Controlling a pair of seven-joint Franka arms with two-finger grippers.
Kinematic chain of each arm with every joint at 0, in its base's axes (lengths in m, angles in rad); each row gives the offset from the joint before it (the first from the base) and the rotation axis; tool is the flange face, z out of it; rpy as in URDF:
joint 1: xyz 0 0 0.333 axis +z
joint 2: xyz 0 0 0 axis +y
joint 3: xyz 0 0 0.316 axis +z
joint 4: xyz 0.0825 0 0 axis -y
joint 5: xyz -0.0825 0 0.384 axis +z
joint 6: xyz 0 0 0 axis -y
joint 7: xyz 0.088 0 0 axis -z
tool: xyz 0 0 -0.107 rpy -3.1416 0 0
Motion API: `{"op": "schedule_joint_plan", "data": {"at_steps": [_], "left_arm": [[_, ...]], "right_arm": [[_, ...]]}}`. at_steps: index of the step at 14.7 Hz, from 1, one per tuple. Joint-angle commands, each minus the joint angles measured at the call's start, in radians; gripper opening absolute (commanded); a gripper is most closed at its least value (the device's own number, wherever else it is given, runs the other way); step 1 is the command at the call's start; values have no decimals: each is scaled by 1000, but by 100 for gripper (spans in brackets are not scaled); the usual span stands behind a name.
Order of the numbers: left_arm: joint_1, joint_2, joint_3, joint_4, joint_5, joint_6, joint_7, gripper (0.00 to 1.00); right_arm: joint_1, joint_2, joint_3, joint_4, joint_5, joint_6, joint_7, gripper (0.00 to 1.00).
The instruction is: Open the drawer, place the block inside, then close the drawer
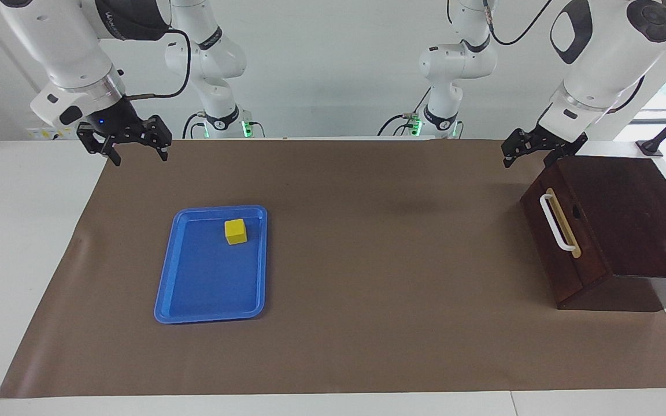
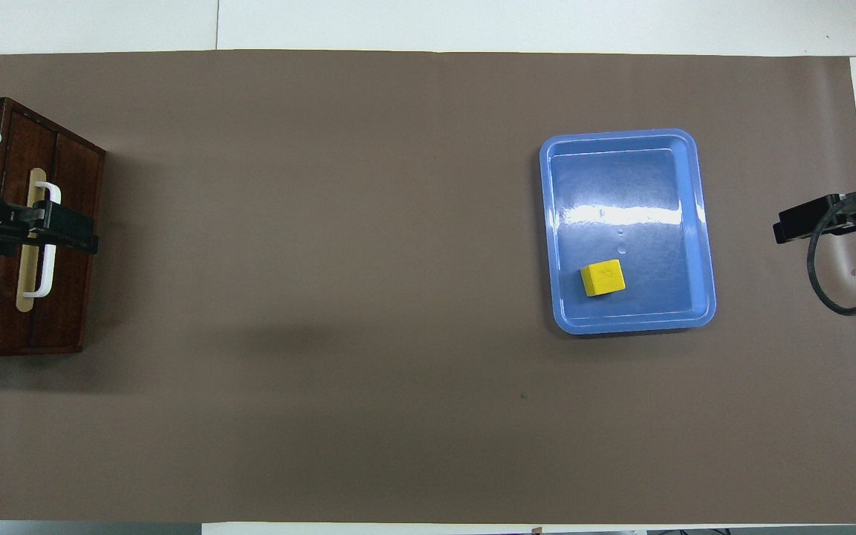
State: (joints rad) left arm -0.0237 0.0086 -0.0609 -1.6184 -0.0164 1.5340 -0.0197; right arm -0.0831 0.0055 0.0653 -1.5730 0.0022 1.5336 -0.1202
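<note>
Brown paper is spread over a white worktop (image 1: 15, 242), and the scene is read across the facing view from the right arm's end toward the left arm's end. At the right arm's end the right end effector (image 1: 136, 151) hangs in the air above the edge of the paper, its fingers spread wide and holding nothing; this arm is judged to be waiting. Toward that same end a flat blue tray (image 1: 165, 283) lies on the paper, and the block (image 1: 235, 231) — a small yellow cube — sits inside it, in the part of the tray nearer to the robots and apart from its rim. At the left arm's end stands a dark wooden box (image 1: 628, 208), in which the drawer (image 1: 558, 254) is seen fully closed, its white handle (image 1: 553, 222) facing the middle of the worktop. The left end effector (image 1: 532, 151) hangs just above the box's upper edge, beside the handle but not touching it; its fingers are spread wide. Opening the drawer is judged to be the step in hand. It would be done well if the fingers were lowered around the middle of the bar and closed firmly — then drawn straight out along the drawer's own line, so that the box is not dragged or twisted on the paper.
</note>
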Motion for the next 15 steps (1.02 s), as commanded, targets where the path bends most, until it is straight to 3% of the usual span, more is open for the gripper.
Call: {"op": "schedule_joint_plan", "data": {"at_steps": [1, 15], "left_arm": [[-5, -15, 9, -8, -4, -2, 12, 100], [-5, -15, 7, -8, -4, -2, 11, 100]], "right_arm": [[-12, -15, 15, -12, -22, -6, 11, 100], [-12, -16, 15, -9, -10, -16, 11, 100]]}}
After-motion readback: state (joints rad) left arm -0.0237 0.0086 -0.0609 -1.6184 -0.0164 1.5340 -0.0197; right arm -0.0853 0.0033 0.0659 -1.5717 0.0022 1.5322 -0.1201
